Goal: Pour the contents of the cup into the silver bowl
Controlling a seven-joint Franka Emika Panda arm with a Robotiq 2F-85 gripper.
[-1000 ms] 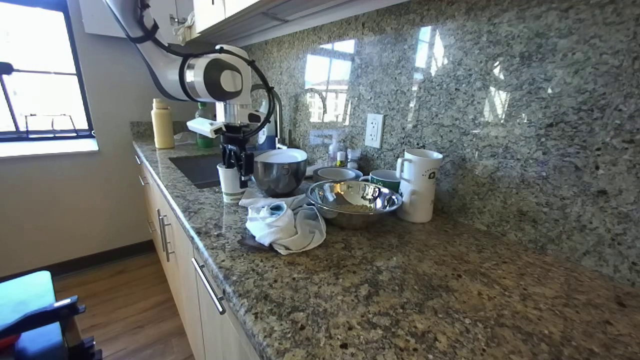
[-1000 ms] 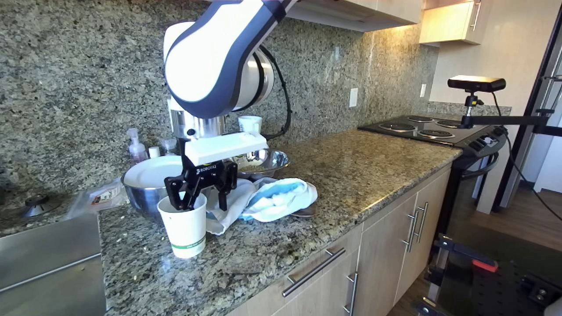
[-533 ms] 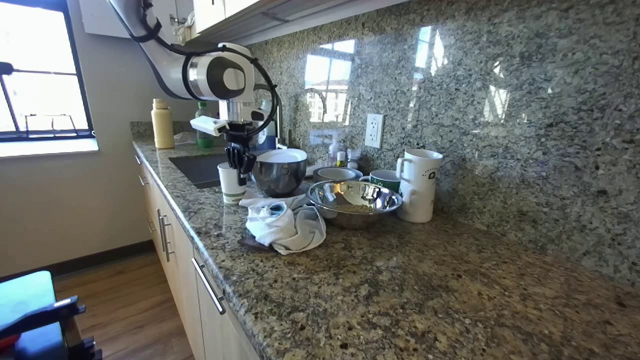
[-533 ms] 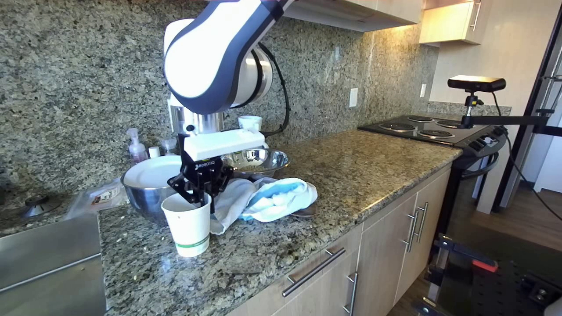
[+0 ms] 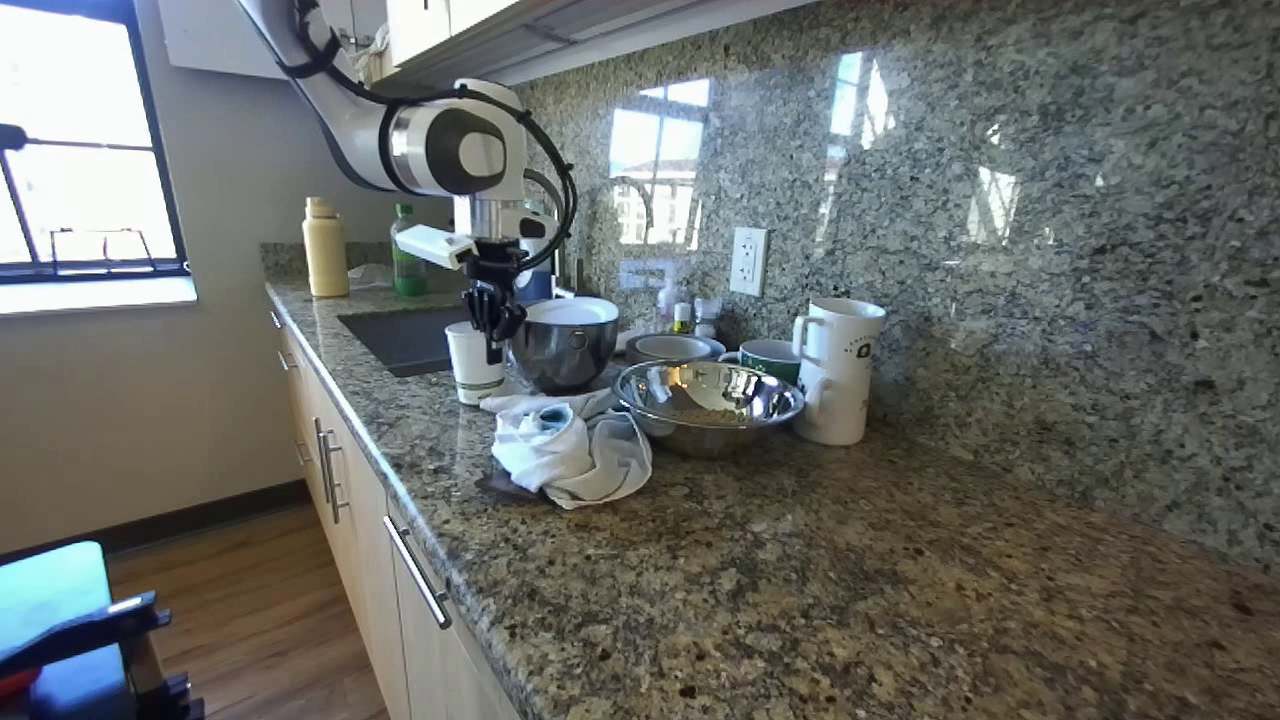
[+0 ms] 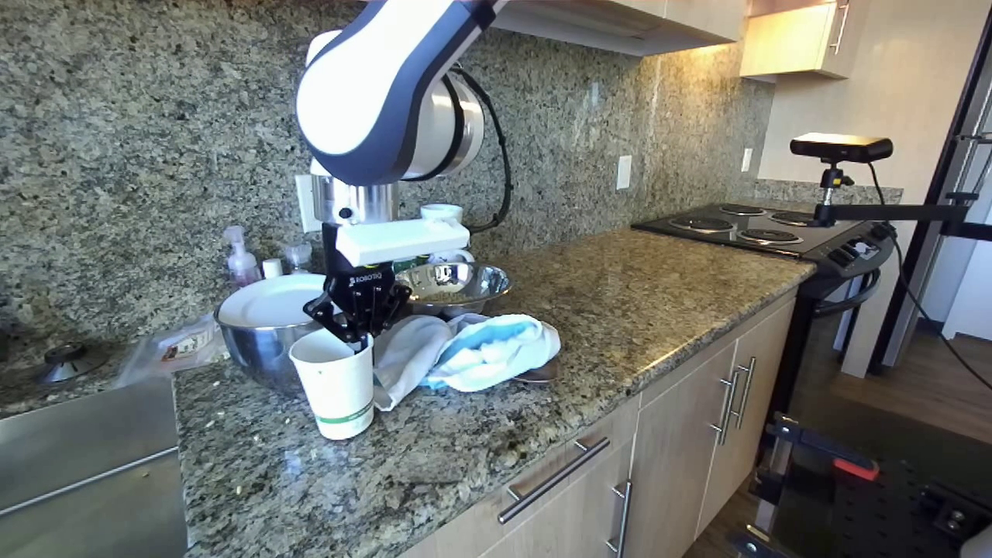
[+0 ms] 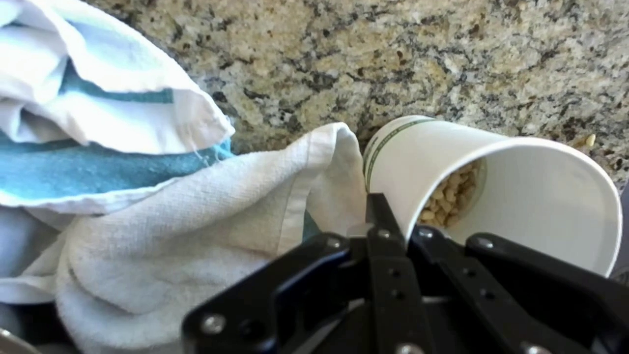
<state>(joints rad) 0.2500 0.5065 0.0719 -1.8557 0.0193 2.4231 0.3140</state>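
Paper cup (image 6: 333,391): white, green band near base; about upright near the sink (image 6: 85,465) end of the granite countertop (image 6: 442,465); cannot tell base contact with the stone.
Cup contents (image 7: 449,196): pale granular pieces, low inside, seen in wrist view.
Gripper (image 7: 400,223): clamped on the cup's rim; next to no gap, only the thin wall pinched between the fingers (image 7: 381,216), one inside, one outside.
Silver bowl (image 5: 670,385): on the countertop, apart from the cup; wide flared rim, mouth up, tan bits at bottom.
Dish towel (image 5: 575,455): crumpled between cup and silver bowl, filling much of the low space there; very close to cup base in wrist view, contact not clear.
Deep steel mixing bowl (image 5: 565,360): just beside the cup, toward the backsplash (image 6: 155,116); white disc (image 5: 568,312) on top; tight on that side.
Stacked white mugs (image 5: 838,372): just beside silver bowl, backsplash side; green mug (image 5: 778,366) next to them.
Sink edge: near the cup, strip of bare stone between.
Countertop front edge: bare stone from cup out to it.
Widest room: bare stretch from past the silver bowl to the coil stove (image 6: 744,225).
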